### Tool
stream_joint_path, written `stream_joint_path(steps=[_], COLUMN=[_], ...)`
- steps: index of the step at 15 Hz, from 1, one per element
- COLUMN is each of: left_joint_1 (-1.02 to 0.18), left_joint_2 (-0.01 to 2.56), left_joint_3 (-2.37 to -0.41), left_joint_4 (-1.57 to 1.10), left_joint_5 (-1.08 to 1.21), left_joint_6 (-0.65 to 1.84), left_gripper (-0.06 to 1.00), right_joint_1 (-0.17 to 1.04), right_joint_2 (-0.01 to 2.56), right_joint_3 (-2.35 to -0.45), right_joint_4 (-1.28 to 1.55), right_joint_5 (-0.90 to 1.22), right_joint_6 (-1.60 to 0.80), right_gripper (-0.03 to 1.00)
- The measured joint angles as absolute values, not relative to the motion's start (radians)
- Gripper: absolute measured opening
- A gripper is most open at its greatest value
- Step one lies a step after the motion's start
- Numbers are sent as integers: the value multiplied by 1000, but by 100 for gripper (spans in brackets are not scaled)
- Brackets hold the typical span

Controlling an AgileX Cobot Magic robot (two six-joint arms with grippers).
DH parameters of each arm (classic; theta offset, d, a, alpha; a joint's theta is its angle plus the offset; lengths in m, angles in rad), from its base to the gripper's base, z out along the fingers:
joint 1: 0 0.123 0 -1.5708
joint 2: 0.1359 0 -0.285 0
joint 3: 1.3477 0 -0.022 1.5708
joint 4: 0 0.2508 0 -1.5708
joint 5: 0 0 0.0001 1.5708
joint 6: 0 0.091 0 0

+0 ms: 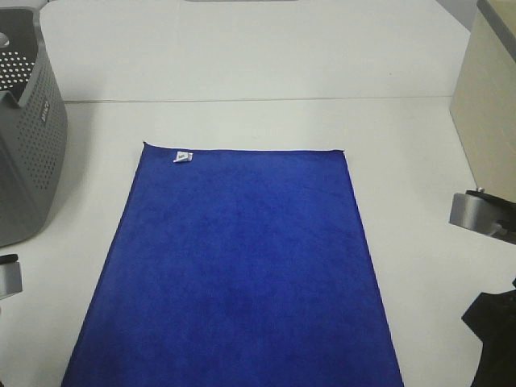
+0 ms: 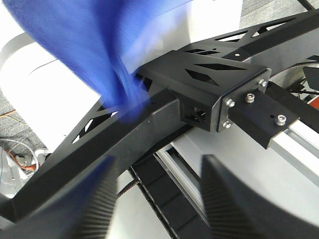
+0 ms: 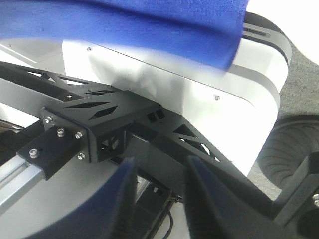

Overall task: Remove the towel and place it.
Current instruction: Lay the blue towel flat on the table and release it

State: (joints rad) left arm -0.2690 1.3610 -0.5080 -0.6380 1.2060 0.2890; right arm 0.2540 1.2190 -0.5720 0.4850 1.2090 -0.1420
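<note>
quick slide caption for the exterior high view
Blue towel spread flat on the white table, grey perforated basket to its left.

The towel (image 1: 242, 274) is being borne flat and fully spread by the white table (image 1: 242, 72), its near end being cut off by the view's lower edge. A small white tag (image 1: 183, 156) is being shown at its far left corner. A grey perforated basket (image 1: 28, 137) is being seen standing at the table's left side, apart from the towel. A beige cabinet (image 1: 488, 105) is being seen at the far right. Parts of the right arm (image 1: 476, 211) and left arm (image 1: 8, 276) are being caught at the edges, clear of the towel.
</note>
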Motion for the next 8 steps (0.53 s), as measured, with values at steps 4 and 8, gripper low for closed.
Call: stream_joint_path(steps=[4, 8], left_joint_1=[-269, -269], left_joint_2=[1361, 1364], left_joint_3=[-516, -667], left_joint_4=[-652, -616], left_joint_5=[1206, 1208], left_joint_6=[289, 278], left_gripper=[63, 64], right_joint_1=[254, 254], right_joint_2=[1219, 1219], right_joint_3=[-572, -660], right_joint_4=[485, 434], right_joint_5=[1209, 1211], right_joint_6=[-89, -55], right_gripper=[57, 63])
